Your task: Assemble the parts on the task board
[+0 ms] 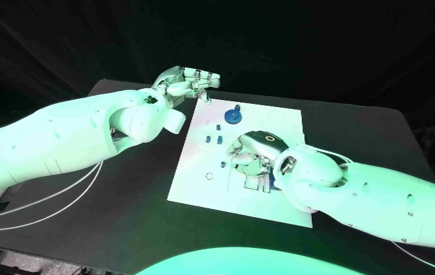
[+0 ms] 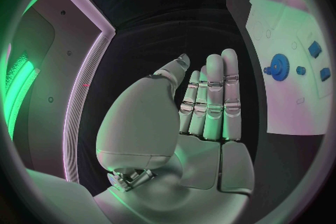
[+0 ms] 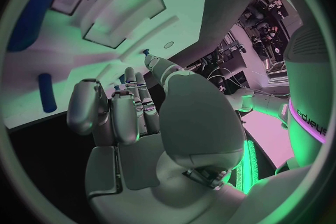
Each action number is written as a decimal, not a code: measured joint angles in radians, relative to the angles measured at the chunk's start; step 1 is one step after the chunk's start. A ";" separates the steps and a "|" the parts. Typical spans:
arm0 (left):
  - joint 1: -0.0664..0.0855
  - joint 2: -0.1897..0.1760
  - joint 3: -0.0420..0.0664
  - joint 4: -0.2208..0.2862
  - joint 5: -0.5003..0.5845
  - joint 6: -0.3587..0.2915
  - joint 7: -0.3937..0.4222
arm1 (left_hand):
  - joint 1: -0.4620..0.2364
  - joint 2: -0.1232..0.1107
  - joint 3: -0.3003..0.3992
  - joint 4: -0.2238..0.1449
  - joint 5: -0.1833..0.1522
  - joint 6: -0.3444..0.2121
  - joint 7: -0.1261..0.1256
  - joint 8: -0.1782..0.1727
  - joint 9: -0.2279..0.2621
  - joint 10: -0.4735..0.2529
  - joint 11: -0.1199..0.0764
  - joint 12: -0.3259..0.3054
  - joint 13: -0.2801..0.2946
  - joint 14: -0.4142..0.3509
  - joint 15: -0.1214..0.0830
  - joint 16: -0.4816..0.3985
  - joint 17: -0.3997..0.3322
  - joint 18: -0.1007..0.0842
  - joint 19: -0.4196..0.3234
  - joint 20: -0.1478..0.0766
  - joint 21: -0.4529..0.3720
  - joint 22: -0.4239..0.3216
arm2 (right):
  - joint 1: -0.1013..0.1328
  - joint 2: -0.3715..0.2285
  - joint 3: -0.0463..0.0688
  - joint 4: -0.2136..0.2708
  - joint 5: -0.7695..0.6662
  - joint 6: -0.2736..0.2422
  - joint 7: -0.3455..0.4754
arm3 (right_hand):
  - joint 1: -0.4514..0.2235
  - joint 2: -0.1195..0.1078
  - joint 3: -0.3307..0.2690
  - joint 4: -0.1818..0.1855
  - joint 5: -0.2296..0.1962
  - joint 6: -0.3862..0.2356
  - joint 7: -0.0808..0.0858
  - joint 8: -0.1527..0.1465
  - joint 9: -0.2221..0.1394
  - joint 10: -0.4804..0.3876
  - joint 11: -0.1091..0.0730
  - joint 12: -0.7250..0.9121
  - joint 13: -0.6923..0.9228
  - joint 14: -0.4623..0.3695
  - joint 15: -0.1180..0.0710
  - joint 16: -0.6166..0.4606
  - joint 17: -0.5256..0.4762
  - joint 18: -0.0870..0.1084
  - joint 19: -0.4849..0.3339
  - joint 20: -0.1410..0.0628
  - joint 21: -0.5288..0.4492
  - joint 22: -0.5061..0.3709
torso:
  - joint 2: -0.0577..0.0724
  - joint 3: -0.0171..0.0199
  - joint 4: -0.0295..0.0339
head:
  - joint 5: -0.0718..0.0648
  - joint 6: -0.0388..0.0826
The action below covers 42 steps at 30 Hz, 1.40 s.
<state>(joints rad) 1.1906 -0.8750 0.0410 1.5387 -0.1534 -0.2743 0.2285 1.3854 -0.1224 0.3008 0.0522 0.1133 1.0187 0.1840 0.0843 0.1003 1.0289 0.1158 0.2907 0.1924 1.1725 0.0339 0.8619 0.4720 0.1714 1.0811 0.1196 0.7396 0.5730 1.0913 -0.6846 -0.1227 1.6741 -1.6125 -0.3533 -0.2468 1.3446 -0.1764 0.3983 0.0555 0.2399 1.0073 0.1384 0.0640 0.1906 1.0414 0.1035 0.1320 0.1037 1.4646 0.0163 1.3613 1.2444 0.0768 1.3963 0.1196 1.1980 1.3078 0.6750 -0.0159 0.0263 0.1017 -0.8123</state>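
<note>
The white task board (image 1: pixel 276 124) lies in the middle of the table. A blue gear (image 1: pixel 233 116) stands on its far part, and four small blue parts (image 1: pixel 214 140) sit nearer its left edge. My right hand (image 1: pixel 254 152) is low over the board's near half, fingers curled down toward it. In the right wrist view a small blue piece (image 3: pixel 146 52) shows at one fingertip; whether it is held I cannot tell. A blue cylinder (image 3: pixel 46 99) lies on the board beyond the thumb. My left hand (image 1: pixel 186 81) hovers off the board's far left corner, fingers (image 2: pixel 210 95) straight, holding nothing.
Black table (image 1: pixel 109 224) surrounds the board, with room to the left and front. The left wrist view shows the gear (image 2: pixel 279 63) and several small blue parts (image 2: pixel 315 49) on the board's surface. Recessed slots (image 3: pixel 119 11) are cut into the board near my right hand.
</note>
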 measured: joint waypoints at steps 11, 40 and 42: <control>0.000 -0.006 -0.001 0.001 0.000 0.001 -0.002 | 0.004 0.004 0.000 0.000 0.000 -0.007 0.000 0.000 -0.001 0.000 0.000 0.003 0.000 0.000 0.000 0.000 -0.001 0.000 0.014 0.003 0.000 0.002 | 0.104 -0.154 0.014 0.031 0.051 0.019 0.012 | -0.001 -0.001 -0.042 0.000 0.004 -0.019 -0.016 0.000 -0.014 -0.033 0.000 0.014 -0.001 0.000 0.000 -0.006 -0.007 0.000 -0.008 0.000 -0.025 0.000 | -0.003 -0.0031 -0.0055 | -0.023 0.015; 0.000 -0.006 -0.004 0.001 -0.001 0.010 -0.002 | 0.004 0.004 0.000 0.000 0.000 -0.007 0.000 0.000 -0.001 0.000 0.000 0.003 0.000 0.000 0.000 0.000 -0.001 0.000 0.014 0.003 0.000 0.002 | 0.085 -0.114 0.006 -0.078 0.034 0.136 0.041 | 0.026 0.031 -0.089 0.001 0.004 -0.001 -0.004 0.017 -0.024 -0.013 -0.011 0.084 0.007 0.000 0.000 -0.006 -0.014 0.000 -0.008 -0.006 -0.029 0.000 | -0.003 -0.0039 -0.0069 | -0.027 0.007; 0.000 -0.007 -0.004 0.001 -0.001 0.010 -0.003 | 0.004 0.004 0.000 0.000 0.000 -0.007 0.000 0.000 -0.001 0.000 0.000 0.003 0.000 0.000 0.000 0.000 -0.001 0.000 0.014 0.003 0.000 0.002 | 0.084 -0.113 0.006 -0.081 0.033 0.139 0.040 | 0.028 0.036 -0.081 0.000 0.004 0.012 0.001 0.021 -0.024 -0.004 -0.017 0.086 0.007 0.003 -0.003 -0.006 -0.011 0.000 -0.007 -0.008 -0.023 0.000 | -0.003 -0.0039 -0.0071 | -0.027 0.007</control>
<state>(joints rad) 1.1902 -0.8817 0.0370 1.5395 -0.1543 -0.2640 0.2257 1.3893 -0.1185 0.3004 0.0526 0.1133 1.0114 0.1840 0.0843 0.0993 1.0289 0.1158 0.2936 0.1924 1.1725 0.0339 0.8619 0.4711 0.1711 1.0954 0.1231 0.7396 0.5749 1.1750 -0.7971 -0.1167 1.5931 -1.5797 -0.2144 -0.2072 1.3722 -0.1407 0.3171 0.0552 0.2434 1.0190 0.1391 0.0847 0.1662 1.0371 0.0868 0.2183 0.1110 1.4672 0.0136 1.3554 1.2336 0.0768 1.3897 0.1117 1.1752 1.3073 0.6716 -0.0198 0.0192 0.0746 -0.8054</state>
